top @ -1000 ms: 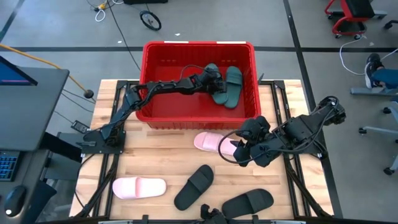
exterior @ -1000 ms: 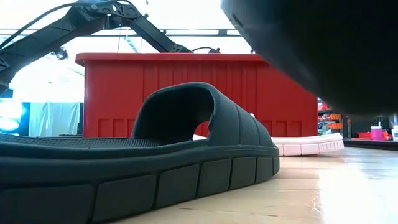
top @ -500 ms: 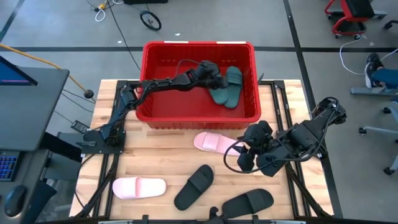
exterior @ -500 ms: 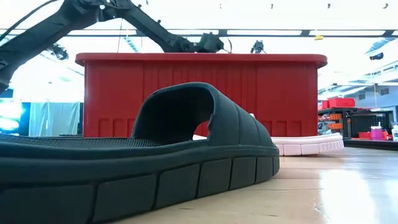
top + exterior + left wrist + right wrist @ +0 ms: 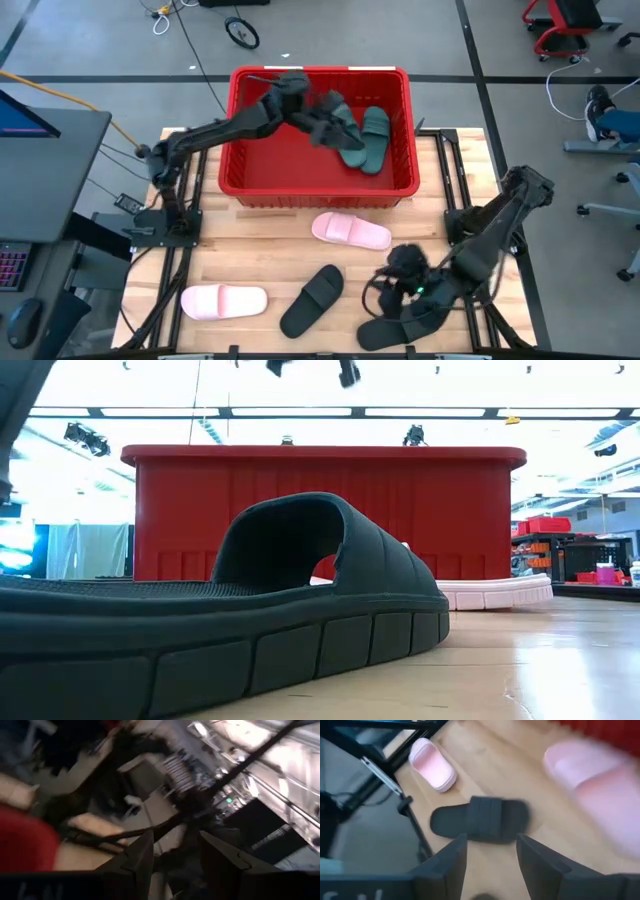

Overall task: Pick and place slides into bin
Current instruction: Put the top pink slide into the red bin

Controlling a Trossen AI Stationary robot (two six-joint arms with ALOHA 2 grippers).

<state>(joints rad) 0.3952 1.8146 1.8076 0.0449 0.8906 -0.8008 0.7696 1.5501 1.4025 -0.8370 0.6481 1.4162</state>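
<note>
Nearest, the right gripper (image 5: 408, 290) has dropped from beside the near pink slide (image 5: 350, 229) to hover over the front black slide (image 5: 398, 326); its fingers (image 5: 447, 862) are spread and empty, suggesting this slide is the next pick. The other black slide (image 5: 480, 819) and far pink slide (image 5: 432, 764) appear in its wrist view. Farther, the left gripper (image 5: 318, 112) has risen above the bin (image 5: 240, 185), fingers apart and empty, both green slides (image 5: 362, 138) deposited.
</note>
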